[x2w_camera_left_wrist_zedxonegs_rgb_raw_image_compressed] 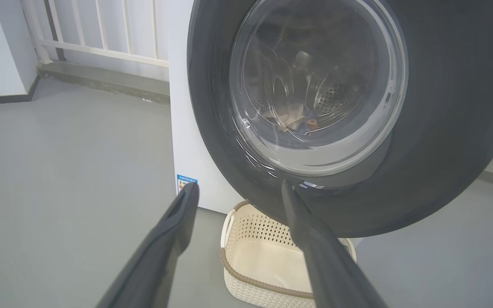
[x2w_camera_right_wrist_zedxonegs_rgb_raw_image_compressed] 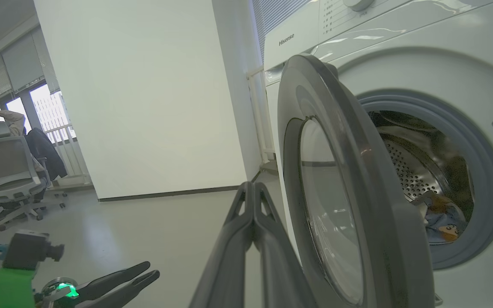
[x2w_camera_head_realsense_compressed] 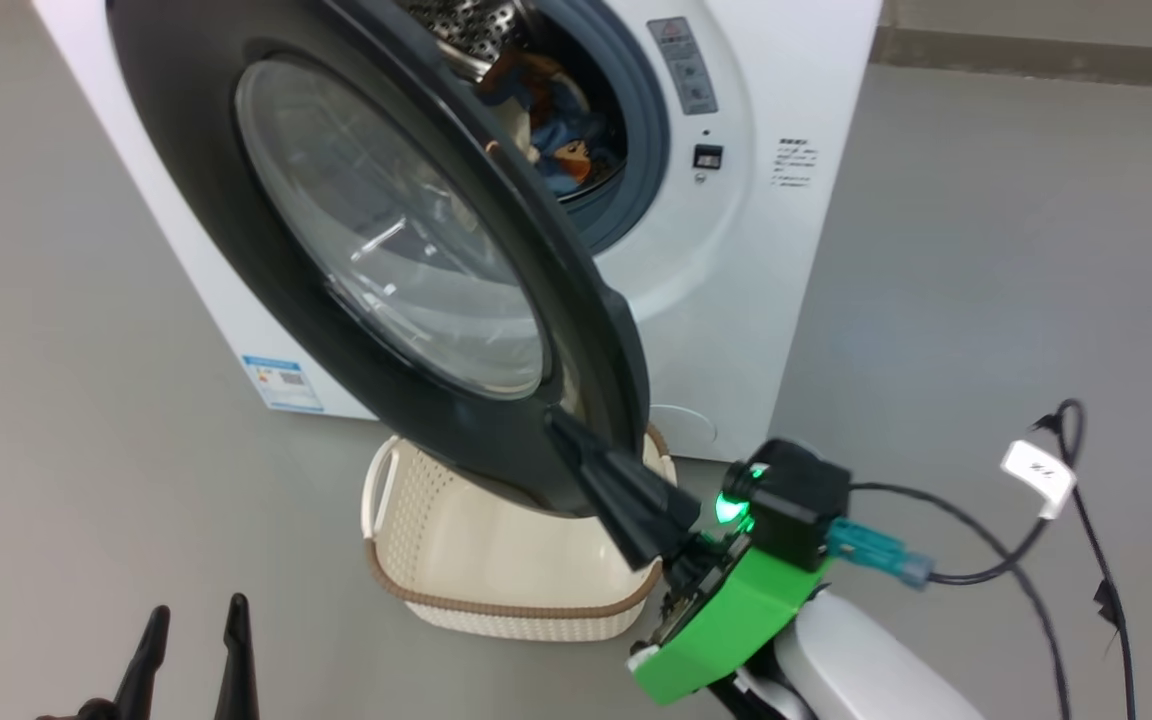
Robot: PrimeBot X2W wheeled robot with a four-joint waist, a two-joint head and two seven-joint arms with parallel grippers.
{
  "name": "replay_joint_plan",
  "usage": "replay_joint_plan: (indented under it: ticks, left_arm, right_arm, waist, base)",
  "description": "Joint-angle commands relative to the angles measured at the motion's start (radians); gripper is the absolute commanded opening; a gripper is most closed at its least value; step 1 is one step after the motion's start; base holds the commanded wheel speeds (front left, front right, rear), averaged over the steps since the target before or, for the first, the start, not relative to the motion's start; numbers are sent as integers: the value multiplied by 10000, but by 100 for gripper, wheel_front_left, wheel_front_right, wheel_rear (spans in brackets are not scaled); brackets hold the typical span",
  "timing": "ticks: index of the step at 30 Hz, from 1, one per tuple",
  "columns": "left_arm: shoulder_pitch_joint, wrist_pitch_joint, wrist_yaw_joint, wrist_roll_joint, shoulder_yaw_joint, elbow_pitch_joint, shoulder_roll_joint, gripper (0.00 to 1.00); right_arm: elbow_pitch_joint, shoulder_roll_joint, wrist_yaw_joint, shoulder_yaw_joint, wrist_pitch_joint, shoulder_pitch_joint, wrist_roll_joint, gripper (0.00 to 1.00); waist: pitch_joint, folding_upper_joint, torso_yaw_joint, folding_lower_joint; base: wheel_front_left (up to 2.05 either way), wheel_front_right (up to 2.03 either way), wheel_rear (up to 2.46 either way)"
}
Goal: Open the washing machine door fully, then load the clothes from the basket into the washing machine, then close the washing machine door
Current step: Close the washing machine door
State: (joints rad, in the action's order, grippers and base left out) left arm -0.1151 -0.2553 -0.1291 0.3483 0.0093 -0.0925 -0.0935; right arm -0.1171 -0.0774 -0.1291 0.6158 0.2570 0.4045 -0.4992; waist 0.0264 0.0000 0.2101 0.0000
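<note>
Grey floor [x2w_camera_head_realsense_compressed: 56, 400] is spread across the whole scene. At the lower left of the head view the left gripper [x2w_camera_head_realsense_compressed: 197, 608] is held above it, fingers spread apart with nothing between them. Next along, the washing machine [x2w_camera_head_realsense_compressed: 736, 250] is stood on the floor, a blue label [x2w_camera_head_realsense_compressed: 283, 382] fixed at its lower corner. The washing machine door [x2w_camera_head_realsense_compressed: 386, 230] is swung partly open, its glass bowl turned toward the camera. Directly below the door's lower rim the basket [x2w_camera_head_realsense_compressed: 496, 600] is set on the floor, its cream bottom shown bare. Past the door's edge, the clothes [x2w_camera_head_realsense_compressed: 561, 130] are seen lying inside the steel drum [x2w_camera_head_realsense_compressed: 456, 20]. The right gripper [x2w_camera_head_realsense_compressed: 561, 428] is clenched, fingers pressed together on nothing, its tip placed at the outer side of the door's lower rim; whether contact is made cannot be told. Farthest right, a black cable [x2w_camera_head_realsense_compressed: 986, 545] with a white tag [x2w_camera_head_realsense_compressed: 1036, 475] is trailed over the floor.
</note>
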Motion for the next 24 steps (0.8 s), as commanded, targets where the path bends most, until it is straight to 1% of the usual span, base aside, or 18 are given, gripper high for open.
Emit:
replay_joint_plan:
  ticks: [1,8,17,24]
  left_arm:
    - [417,-65,-16,72,295,234,-62,100]
    - [601,-65,-16,225,141,155,86,100]
    - [1063,-65,-16,323,25,115,215,100]
    - [1276,-65,-16,384,29,102,264,100]
  right_arm:
    - [5,226,-16,227,48,-43,-98,0]
    - [-1591,206,-16,633,48,119,-216,0]
    - [-2665,189,-16,48,48,820,-102,0]
    - [-2970,206,-16,-566,48,1141,73,0]
  waist:
    - [134,0,147,0]
    - [573,0,488,0]
    - [1204,0,713,0]
    - [1466,0,842,0]
  base:
    - [0,0,0]
    - [0,0,0]
    - [0,0,0]
    - [0,0,0]
